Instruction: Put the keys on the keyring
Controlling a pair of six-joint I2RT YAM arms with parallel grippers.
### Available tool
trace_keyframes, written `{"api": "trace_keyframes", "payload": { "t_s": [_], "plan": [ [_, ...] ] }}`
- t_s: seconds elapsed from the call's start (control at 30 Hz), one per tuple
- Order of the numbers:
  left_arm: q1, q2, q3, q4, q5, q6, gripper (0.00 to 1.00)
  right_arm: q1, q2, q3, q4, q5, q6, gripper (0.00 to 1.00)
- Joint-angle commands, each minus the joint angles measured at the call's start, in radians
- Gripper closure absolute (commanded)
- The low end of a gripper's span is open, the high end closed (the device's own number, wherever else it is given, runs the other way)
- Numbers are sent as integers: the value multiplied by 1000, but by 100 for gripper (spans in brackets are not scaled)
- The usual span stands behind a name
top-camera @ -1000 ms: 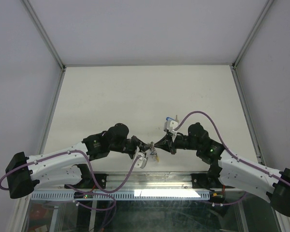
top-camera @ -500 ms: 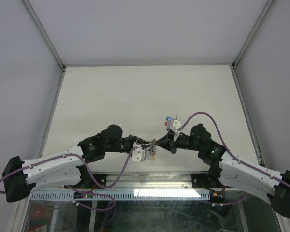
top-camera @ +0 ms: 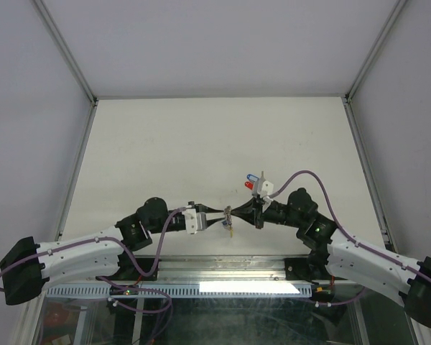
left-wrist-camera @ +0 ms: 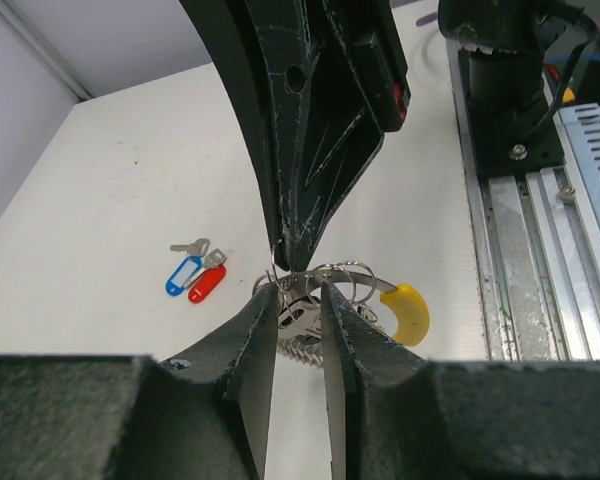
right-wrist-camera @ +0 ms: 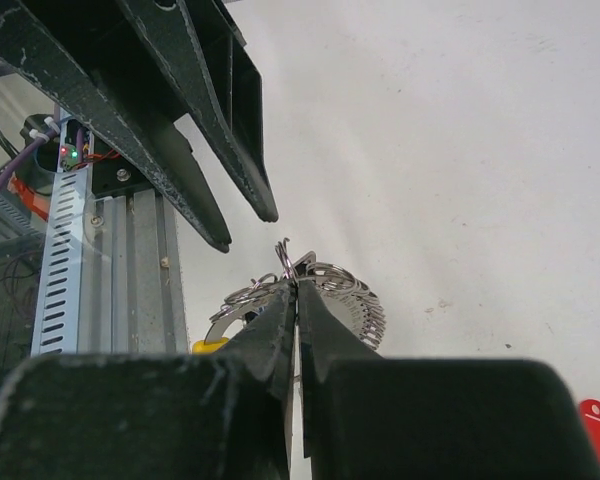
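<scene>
Left wrist: left gripper (left-wrist-camera: 300,296) jaws have just parted slightly, easing off the keyring (left-wrist-camera: 408,310); right gripper (left-wrist-camera: 291,260) stays pinched shut on it. Blue- and red-tagged keys (left-wrist-camera: 195,277) lie apart, unthreaded.

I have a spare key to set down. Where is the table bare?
Bare: the far half of the table, up to the back wall, and the strips along both side walls. Crowded: the near middle, where the left tool and right tool meet at the keyring, the keys just beyond.
</scene>
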Motion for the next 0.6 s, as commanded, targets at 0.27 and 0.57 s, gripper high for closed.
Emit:
{"api": "trace_keyframes", "payload": {
  "t_s": [0.27,0.57],
  "plan": [
    [-12,52,-42,269,-44,-142,77,-4,-38,-9,154,-13,8,100],
    [-12,85,-61,319,-50,-165,77,-3,-47,-10,153,-23,5,100]
  ]
}}
